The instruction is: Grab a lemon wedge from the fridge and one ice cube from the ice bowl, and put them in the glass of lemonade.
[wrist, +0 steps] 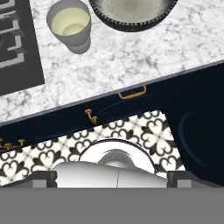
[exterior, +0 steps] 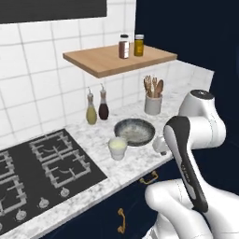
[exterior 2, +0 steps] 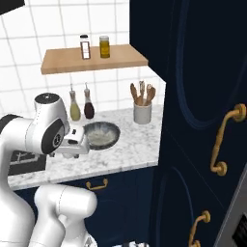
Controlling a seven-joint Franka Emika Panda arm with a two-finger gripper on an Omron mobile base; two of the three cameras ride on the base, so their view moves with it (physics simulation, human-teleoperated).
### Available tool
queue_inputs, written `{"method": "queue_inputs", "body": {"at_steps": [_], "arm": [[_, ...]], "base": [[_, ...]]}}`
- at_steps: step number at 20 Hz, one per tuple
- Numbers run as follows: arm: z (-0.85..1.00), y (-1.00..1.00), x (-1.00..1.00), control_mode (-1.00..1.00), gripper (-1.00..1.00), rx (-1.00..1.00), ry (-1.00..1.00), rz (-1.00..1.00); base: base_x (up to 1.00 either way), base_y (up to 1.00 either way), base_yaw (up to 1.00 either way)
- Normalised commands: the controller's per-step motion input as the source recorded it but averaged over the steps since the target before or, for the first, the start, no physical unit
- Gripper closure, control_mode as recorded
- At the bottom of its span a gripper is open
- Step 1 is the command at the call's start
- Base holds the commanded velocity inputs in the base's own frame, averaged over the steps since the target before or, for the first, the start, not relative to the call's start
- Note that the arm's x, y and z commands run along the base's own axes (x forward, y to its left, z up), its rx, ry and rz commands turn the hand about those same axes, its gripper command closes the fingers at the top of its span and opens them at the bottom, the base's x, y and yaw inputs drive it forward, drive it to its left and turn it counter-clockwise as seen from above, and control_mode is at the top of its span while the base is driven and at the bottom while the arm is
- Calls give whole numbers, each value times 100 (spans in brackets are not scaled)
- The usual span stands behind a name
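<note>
Nothing done yet: glass of pale lemonade on the marble worktop, just near-left of the grey bowl, no wedge or ice visible inside, fingers spread wide and empty, fridge and wedge unreached.

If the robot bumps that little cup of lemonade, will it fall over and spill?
The glass of lemonade looks short and wide-mouthed, so it would probably slide on the marble counter rather than tip. It seems nearly full, so a hard push might slosh some out. Its smooth sides could be slippery.
</note>
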Motion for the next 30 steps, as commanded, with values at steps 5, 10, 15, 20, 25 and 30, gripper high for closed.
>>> {"method": "queue_inputs", "body": {"at_steps": [5, 10, 15, 20, 25, 30], "arm": [[0, 0, 0, 100, -100, 0, 0, 0], [0, 0, 0, 100, -100, 0, 0, 0], [0, 0, 0, 100, -100, 0, 0, 0], [0, 0, 0, 100, -100, 0, 0, 0], [0, 0, 0, 100, -100, 0, 0, 0], [0, 0, 0, 100, -100, 0, 0, 0]], "base": [[-18, -27, -75], [-11, -28, -76], [0, -23, -75], [0, -11, -81], [12, -7, -85], [23, -74, -47]]}}
